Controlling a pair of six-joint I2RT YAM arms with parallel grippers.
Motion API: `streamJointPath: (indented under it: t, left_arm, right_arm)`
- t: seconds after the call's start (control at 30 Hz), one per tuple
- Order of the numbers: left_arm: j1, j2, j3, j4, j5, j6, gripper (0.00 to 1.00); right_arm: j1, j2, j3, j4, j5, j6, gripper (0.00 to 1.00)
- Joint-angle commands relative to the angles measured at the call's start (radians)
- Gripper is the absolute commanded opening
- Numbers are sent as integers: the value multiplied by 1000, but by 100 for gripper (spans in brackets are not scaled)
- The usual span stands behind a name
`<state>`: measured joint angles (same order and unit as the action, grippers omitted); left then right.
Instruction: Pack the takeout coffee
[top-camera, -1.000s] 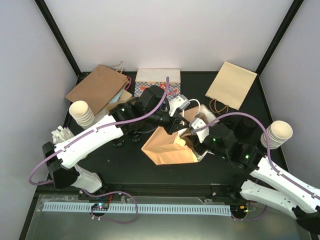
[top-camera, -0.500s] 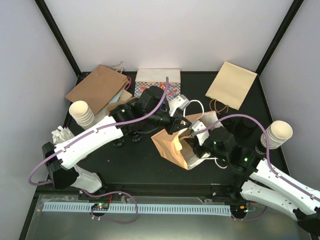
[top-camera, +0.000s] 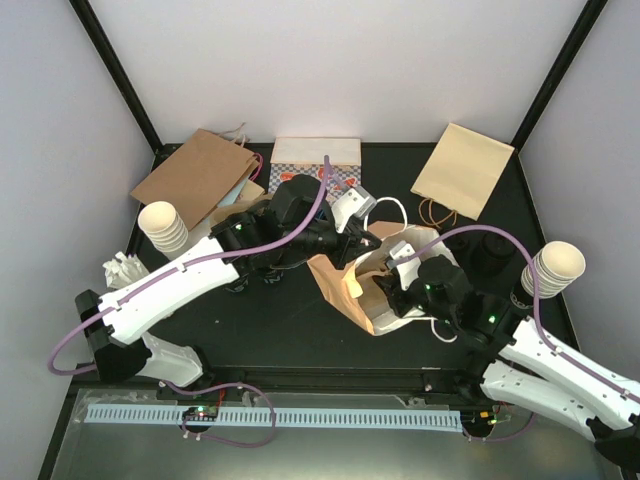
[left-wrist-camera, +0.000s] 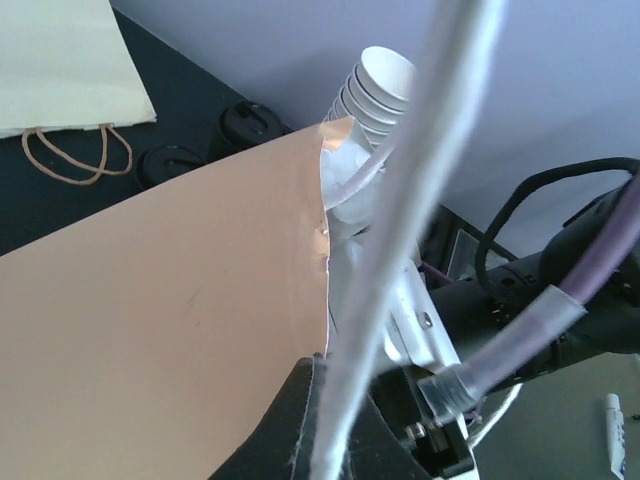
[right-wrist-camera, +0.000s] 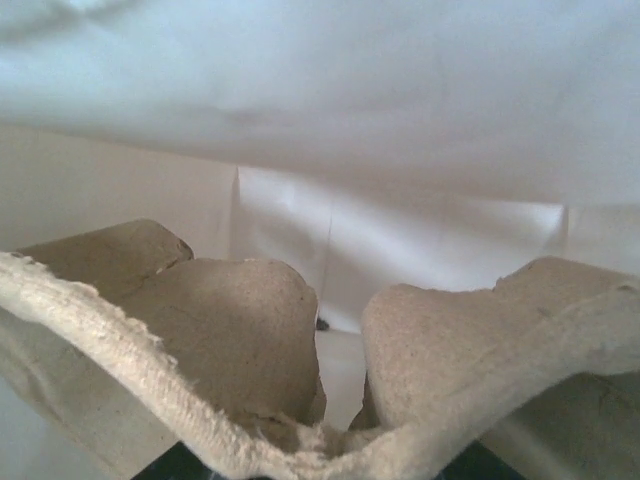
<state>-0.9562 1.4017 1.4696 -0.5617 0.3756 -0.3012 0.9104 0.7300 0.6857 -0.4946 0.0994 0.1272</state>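
Loading the cardboard tray (right-wrist-camera: 230, 320) into the paper bag (top-camera: 345, 295); coffee not packed yet.
My left end effector (top-camera: 338, 243) is pinched shut on the paper bag's rim, holding its mouth open. My right end effector (top-camera: 385, 290), closed on the cardboard tray, reaches inside. The black coffee cups (left-wrist-camera: 248, 122) sit on the bench (top-camera: 270, 330) beyond.

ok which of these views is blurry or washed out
top external: evenly lit and sharp, brown bag clear; left wrist: a white strip close to the lens is smeared out of focus, the bag behind sharper; right wrist: inside the bag, pale bluish and flat, cardboard tray rim soft
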Motion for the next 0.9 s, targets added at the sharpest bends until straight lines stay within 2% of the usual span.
streamJointPath:
  t: [0.0, 0.2, 0.47, 0.87]
  left_arm:
    - [-9, -53, 9, 77, -42, 17, 2]
    - [-20, -33, 10, 72, 26, 32, 2]
    - [-49, -26, 4, 87, 30, 55, 1]
    - [-50, -44, -80, 243, 141, -27, 2]
  right_arm:
    - [6, -12, -21, -7, 28, 59, 26]
    - [5, 91, 14, -22, 38, 50, 26]
    - [4, 167, 33, -17, 28, 65, 26]
    - [-24, 252, 71, -54, 0, 91, 27]
